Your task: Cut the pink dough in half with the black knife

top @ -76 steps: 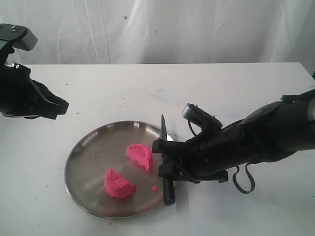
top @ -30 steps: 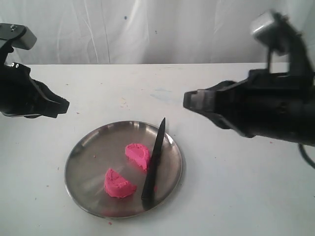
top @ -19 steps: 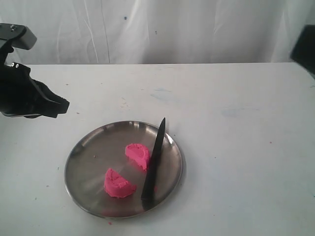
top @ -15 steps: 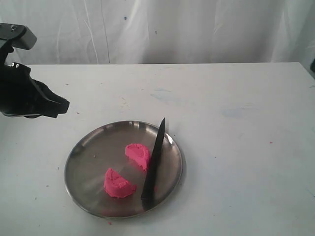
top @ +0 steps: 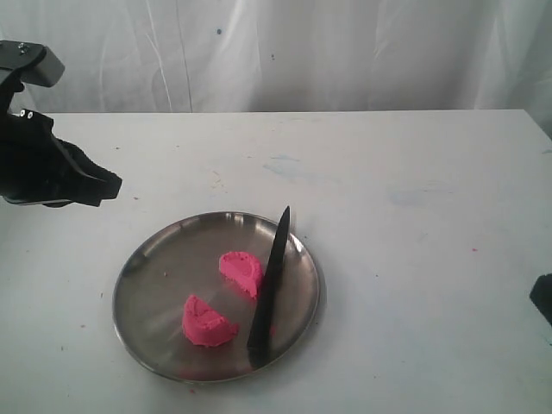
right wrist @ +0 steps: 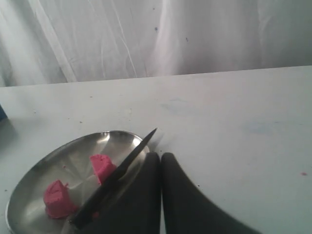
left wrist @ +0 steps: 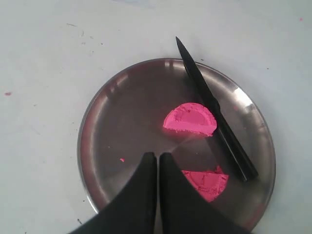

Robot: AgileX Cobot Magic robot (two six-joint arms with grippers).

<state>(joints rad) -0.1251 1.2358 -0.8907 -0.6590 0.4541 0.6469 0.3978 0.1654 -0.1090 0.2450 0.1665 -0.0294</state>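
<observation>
**Cut done: pink dough [top: 241, 271] in two, black knife [top: 269, 285] down on steel plate [top: 129, 267]**

The white table [top: 414, 172] is matte, with faint smudges and a few tiny pink specks. A wrinkled white curtain [top: 345, 52] hangs behind its far edge. The plate sits near, left of centre. On it are two half-rounds lying apart, the far half just beside the blade and the near half [top: 207, 323] clear of it. The knife lies flat on the plate's right part, tip over the far rim. My left gripper [left wrist: 157, 157] is raised at the left, fingers pressed together, empty. My right gripper [right wrist: 160, 156] is closed too, holding nothing.
</observation>
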